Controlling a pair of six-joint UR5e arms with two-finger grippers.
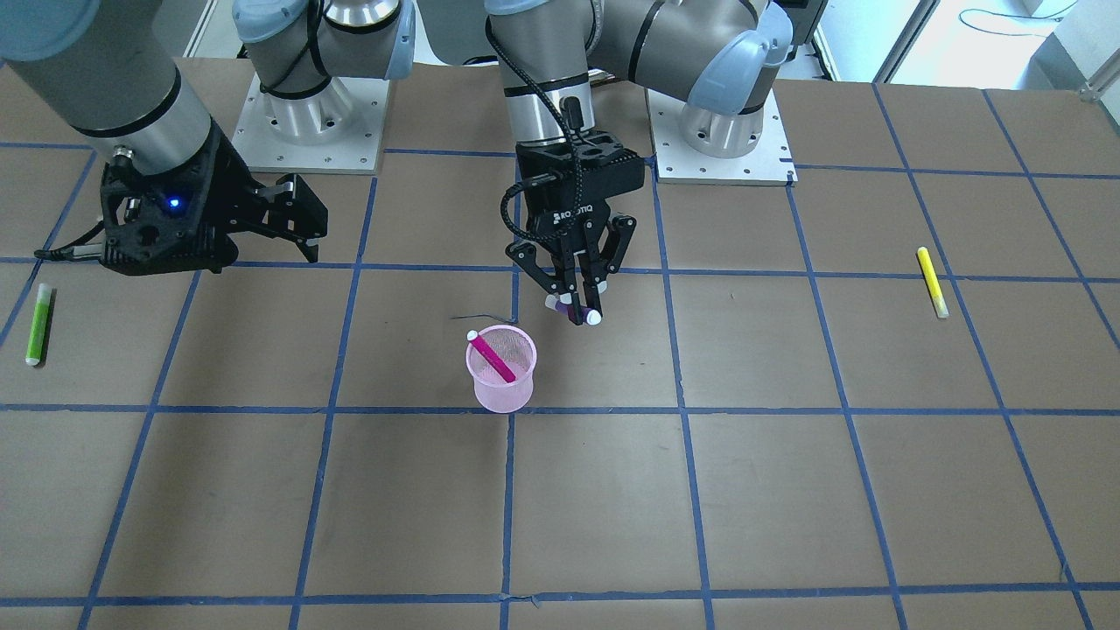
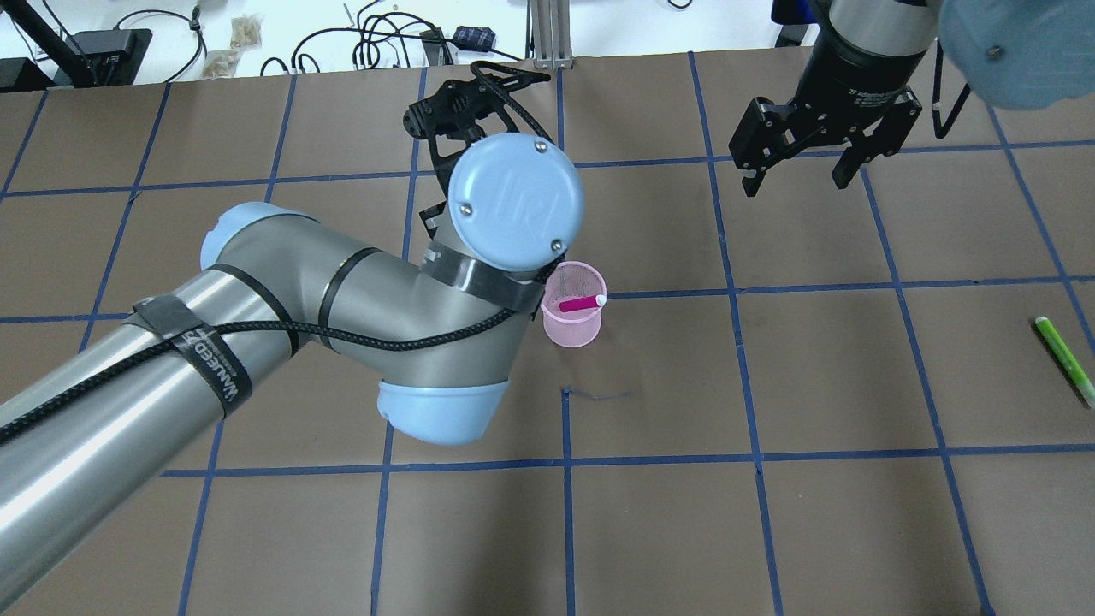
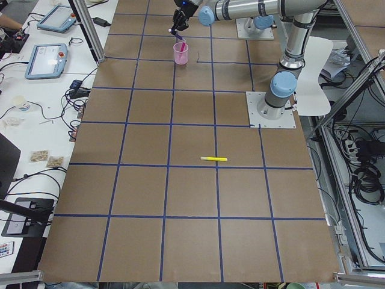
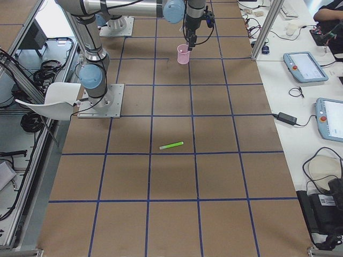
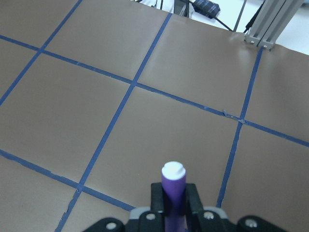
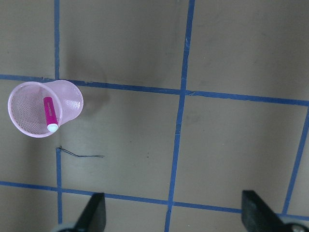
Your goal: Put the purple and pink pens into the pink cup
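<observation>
Brown paper w/ a blue tape grid covers the bench point(image 1: 787, 490). Pink cup point(image 1: 503, 395), a mesh one, stands upright near the bench's middle, right by a tape crossing. Pink pen point(image 1: 493, 358) already sits inside it, leaning across the mouth w/ its white end up at the rim. Left gripper point(image 1: 581, 313) hangs above the bench close to the cup, on the robot's side of the rim in the front view; whether it's right over the opening can't be told. Its fingers are pressed onto the purple pen point(image 5: 173, 186), which in the left wrist view sticks out past the fingertips, white cap end forward. Right gripper point(image 2: 796, 181) is raised & well apart from the cup, fingers spread wide, holding nothing; its wrist cam looks down on the cup + pink pen. Green pen point(image 1: 38, 324) lies flat on the bench towards the right arm's end, and yellow pen point(image 1: 932, 282) lies flat towards the left arm's end, both well apart from the cup.
</observation>
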